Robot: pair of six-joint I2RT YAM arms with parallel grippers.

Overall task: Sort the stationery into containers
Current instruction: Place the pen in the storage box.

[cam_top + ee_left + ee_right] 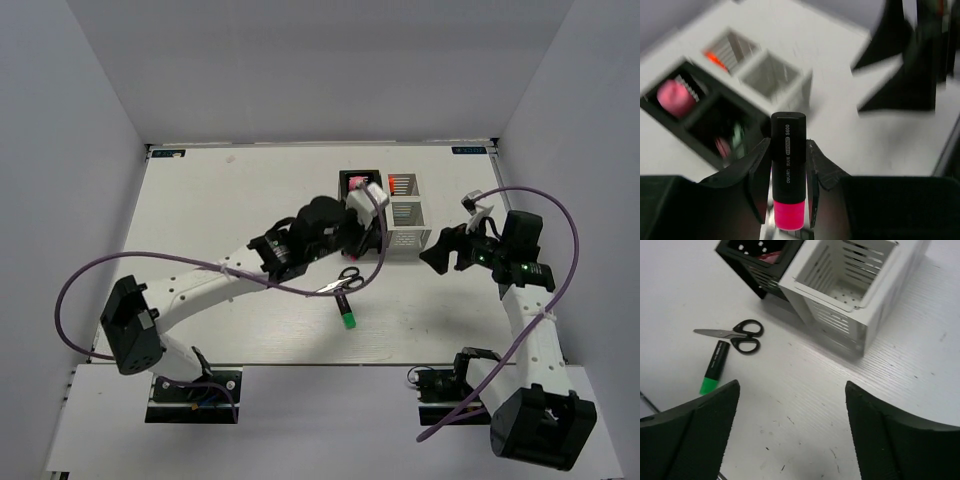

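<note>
White bench (230,200), boxed in by plain grey walls (300,60).
Left fingers (788,160) grip a highlighter (788,132) (pink cap nearest the wrist); right fingers (791,392) spread open over scuffed, speckled bench.

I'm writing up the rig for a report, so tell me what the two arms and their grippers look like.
The left arm and right arm share one look: white links joined by chunky black joint housings. Each trails a loose purple cable. The left gripper and right gripper have broad, matte black, wedge-shaped fingers.
</note>
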